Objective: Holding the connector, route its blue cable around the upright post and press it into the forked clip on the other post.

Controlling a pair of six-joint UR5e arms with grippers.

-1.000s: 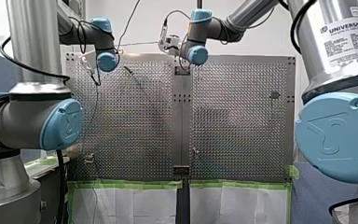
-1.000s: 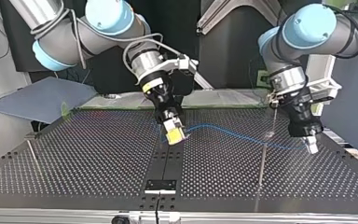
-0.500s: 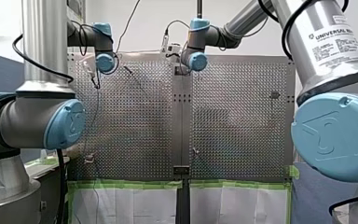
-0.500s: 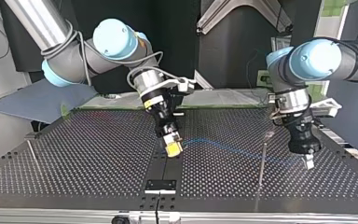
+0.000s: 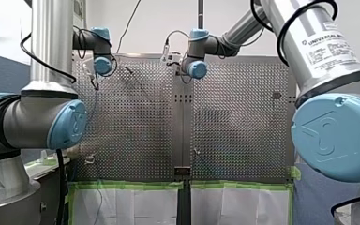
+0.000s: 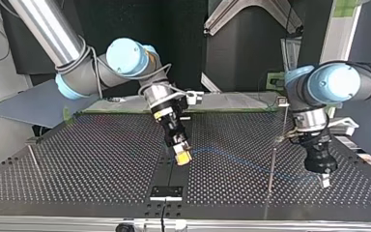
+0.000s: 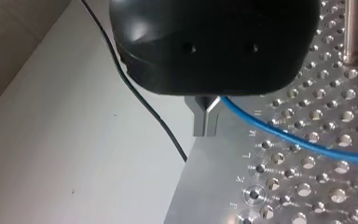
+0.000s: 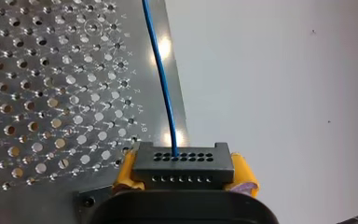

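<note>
Currently my right end effector (image 8: 183, 173) clamps a black, rectangular connector (image 8: 182, 158) between its 2 yellow pads (image 8: 125, 171). The connector's face shows 2 rows of small round holes. A thin blue cable (image 8: 161, 79) leaves 1 of the upper holes and runs ahead over the shiny, perforated metal tabletop (image 8: 37, 93). In the top view this end effector hangs tilted near the tabletop's middle seam. From there the cable stretches right, low over the holes, past a slim upright metal post (image 6: 271, 166); on which side of it I cannot tell. It ends at my left end effector (image 6: 324, 181), a rounded black body whose 2 narrow metal fingers (image 7: 200, 122) are pinched together on the cable near the tabletop's right edge.
</note>
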